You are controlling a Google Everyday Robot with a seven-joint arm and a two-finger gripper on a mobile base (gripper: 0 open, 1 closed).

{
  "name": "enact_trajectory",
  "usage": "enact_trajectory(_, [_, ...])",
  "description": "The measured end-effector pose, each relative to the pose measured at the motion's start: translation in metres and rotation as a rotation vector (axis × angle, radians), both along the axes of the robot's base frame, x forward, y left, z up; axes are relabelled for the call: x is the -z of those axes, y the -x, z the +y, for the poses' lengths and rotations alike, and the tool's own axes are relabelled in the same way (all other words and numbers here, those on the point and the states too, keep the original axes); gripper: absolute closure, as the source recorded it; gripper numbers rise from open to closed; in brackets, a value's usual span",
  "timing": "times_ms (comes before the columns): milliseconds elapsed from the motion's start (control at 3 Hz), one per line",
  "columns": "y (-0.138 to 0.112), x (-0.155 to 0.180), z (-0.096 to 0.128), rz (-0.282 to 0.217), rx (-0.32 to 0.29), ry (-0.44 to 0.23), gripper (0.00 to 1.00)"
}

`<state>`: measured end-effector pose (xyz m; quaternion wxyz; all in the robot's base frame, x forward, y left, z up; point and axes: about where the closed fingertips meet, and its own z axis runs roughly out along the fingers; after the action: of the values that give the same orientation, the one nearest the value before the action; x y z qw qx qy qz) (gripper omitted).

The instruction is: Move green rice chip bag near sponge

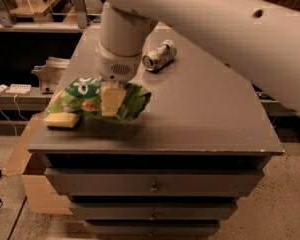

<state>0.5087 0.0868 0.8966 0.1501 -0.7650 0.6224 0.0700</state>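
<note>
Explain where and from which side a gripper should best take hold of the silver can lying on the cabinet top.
Probably mid-body, from above. The can lies on its side, its long axis slanting across the cabinet top, so jaws closing across the rounded sides should stop it rolling. The gripper is near the front left corner, shut on the green rice chip bag by the sponge.
</note>
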Motion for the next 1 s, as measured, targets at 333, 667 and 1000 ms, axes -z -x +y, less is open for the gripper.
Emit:
enact_trajectory(333, [0.003, 0.013, 0.026, 0.013, -0.058, 0.009, 1.00])
enact_trajectory(667, [-0.001, 0.021, 0.033, 0.020, -0.063, 0.006, 0.83])
enact_trajectory(1000, [-0.010, 0.024, 0.031, 0.018, -0.057, 0.000, 0.59])
